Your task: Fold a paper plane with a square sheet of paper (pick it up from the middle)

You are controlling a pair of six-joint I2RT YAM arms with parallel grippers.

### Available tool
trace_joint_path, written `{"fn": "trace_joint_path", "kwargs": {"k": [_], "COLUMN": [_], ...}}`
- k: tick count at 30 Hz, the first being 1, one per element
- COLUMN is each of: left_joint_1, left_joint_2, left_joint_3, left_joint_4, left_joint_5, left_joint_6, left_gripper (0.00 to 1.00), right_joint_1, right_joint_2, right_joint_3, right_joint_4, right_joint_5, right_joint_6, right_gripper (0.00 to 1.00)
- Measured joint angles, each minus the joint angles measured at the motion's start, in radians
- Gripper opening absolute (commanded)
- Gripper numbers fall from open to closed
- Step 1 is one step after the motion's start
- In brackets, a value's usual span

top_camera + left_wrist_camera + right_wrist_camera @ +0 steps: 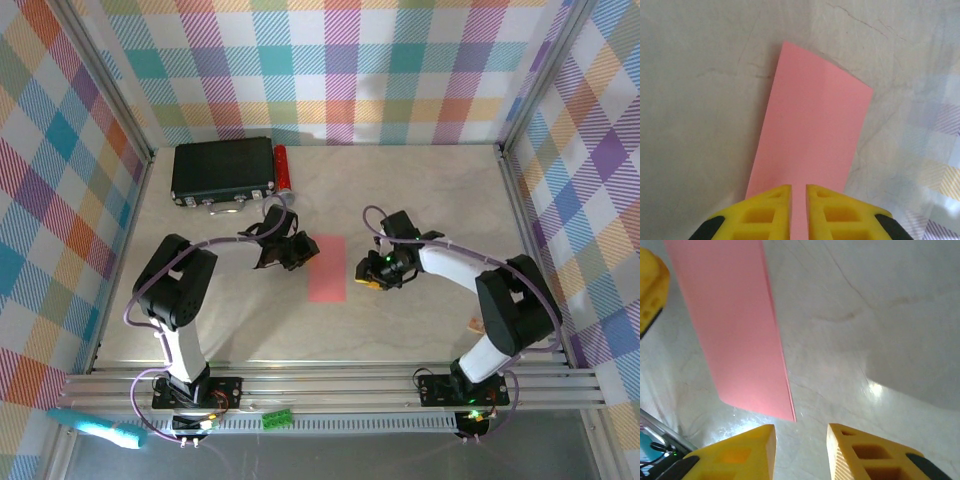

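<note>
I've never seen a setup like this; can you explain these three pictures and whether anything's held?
Two robot arms are bolted to a table. The top picture looks down from above and behind them. The other two come from cameras on the wrists, so the yellow fingers at the bottom are the left gripper and right gripper. Between the arms lies a pink paper, folded into a rectangle. A black box and red cylinder sit at the back. Both grippers are open, the left barely; nothing looks held.
</note>
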State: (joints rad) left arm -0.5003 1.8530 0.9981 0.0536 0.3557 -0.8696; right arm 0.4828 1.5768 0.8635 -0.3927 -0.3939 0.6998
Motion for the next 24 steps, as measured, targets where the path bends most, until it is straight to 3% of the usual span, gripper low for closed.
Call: {"fn": "trace_joint_path", "kwargs": {"k": [10, 24], "left_joint_1": [0.002, 0.002], "left_joint_2": [0.050, 0.050], "left_joint_3": [0.040, 0.046], "left_joint_4": [-0.064, -0.082], "left_joint_5": [-0.027, -0.036], "left_joint_6": [-0.002, -0.005], "left_gripper": [0.13, 0.12], "right_joint_1": [0.006, 0.060], "right_joint_2": [-0.028, 0.078], "right_joint_3": [-0.095, -0.097], "right_joint_4": [0.138, 0.266], "right_joint_5": [-0.083, -0.143], "right_joint_6": [0.172, 0.237], "right_gripper": [0.40, 0.34]}}
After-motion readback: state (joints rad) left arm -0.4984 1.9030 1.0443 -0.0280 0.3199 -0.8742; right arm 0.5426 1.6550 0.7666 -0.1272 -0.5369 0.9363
